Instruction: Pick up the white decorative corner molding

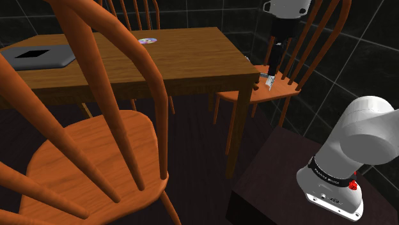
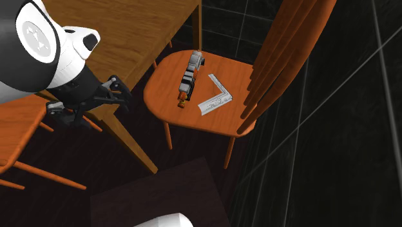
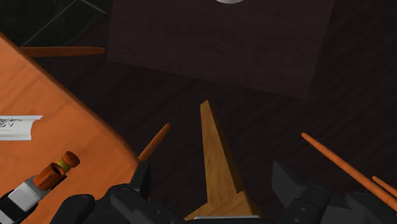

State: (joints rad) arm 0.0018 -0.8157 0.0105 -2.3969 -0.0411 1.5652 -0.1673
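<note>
The white L-shaped corner molding (image 2: 216, 95) lies flat on the orange wooden chair seat (image 2: 167, 97), near the chair's backrest; it also shows as a small pale piece (image 1: 270, 82), and one end of it reaches into the wrist view (image 3: 19, 126). My black gripper (image 2: 96, 102) hangs open above the wooden table's corner, off to the side of the chair and apart from the molding. In the wrist view the fingers (image 3: 143, 181) stand wide apart with the table's corner and leg (image 3: 216, 153) below them and nothing held. From the shoulder view the gripper (image 1: 274, 64) appears over the chair.
A dark and grey bottle-like object with an orange tip (image 2: 189, 77) lies beside the molding on the seat. The wooden table (image 1: 160, 64) carries a grey laptop (image 1: 38, 56) and a disc (image 1: 148, 41). Another chair (image 1: 96, 147) fills the foreground. The dark stand (image 3: 216, 44) is below.
</note>
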